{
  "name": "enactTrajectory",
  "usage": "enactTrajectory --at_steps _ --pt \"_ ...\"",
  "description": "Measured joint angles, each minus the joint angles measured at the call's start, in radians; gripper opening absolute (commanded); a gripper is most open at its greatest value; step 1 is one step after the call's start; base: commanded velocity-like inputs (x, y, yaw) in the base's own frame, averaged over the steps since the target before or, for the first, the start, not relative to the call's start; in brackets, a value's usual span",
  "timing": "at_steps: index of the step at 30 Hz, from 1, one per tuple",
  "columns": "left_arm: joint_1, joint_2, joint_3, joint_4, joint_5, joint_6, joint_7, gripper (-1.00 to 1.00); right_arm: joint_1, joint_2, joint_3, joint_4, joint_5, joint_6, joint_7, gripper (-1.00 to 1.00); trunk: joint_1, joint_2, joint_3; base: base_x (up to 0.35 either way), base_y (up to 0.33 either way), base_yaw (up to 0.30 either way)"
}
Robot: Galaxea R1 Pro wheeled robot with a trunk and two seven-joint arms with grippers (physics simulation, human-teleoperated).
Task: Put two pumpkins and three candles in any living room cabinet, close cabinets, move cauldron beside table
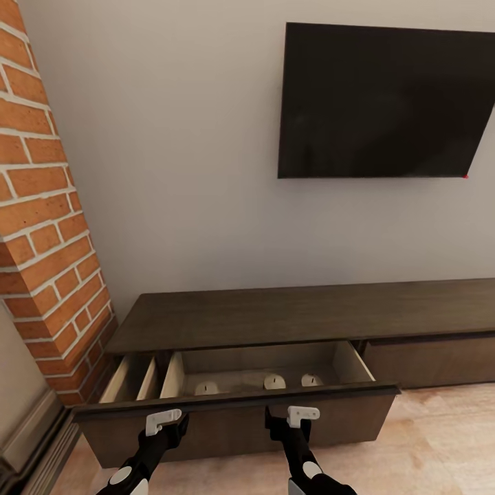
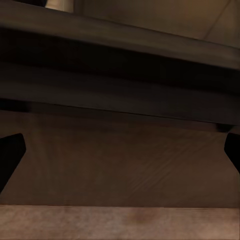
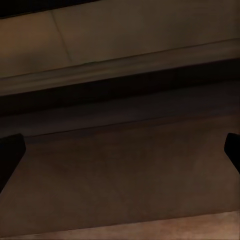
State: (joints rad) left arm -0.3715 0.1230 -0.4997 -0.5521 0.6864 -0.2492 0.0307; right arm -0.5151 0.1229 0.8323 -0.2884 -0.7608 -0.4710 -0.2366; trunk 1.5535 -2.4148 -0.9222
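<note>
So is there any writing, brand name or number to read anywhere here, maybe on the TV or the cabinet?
None can be read.
TV: blank dark screen, no brand visible; a tiny red dot at its lower right corner.
Cabinet: plain wood, no label.
Open drawer: three pale objects, no markings legible.

Matt dark-brown wood cabinet [image 1: 275,313]

The drawer's front panel [image 1: 234,402] hides the lower parts of the three pale candles [image 1: 274,381] inside; only their tops show. The cabinet [image 1: 309,313] runs off the right edge, as does the television [image 1: 385,103]. My arms are cut off at the near edge. In my wrist views, my fingers [image 2: 10,155] show only as dark tips at the edges.
</note>
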Motion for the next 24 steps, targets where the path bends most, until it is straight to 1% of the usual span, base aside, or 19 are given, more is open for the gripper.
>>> enactTrajectory --at_steps 13,24 --pt "0.000 0.000 0.000 0.000 -0.001 0.000 0.000 1.00 0.001 0.000 0.000 0.000 0.000 0.000 0.000 1.00 0.000 0.000 0.000 0.163 0.000 0.000" --pt "0.000 0.000 0.000 0.000 -0.001 0.000 0.000 1.00 0.001 0.000 0.000 -0.001 0.000 0.000 0.000 1.00 0.000 0.000 0.000 0.197 0.000 0.000"
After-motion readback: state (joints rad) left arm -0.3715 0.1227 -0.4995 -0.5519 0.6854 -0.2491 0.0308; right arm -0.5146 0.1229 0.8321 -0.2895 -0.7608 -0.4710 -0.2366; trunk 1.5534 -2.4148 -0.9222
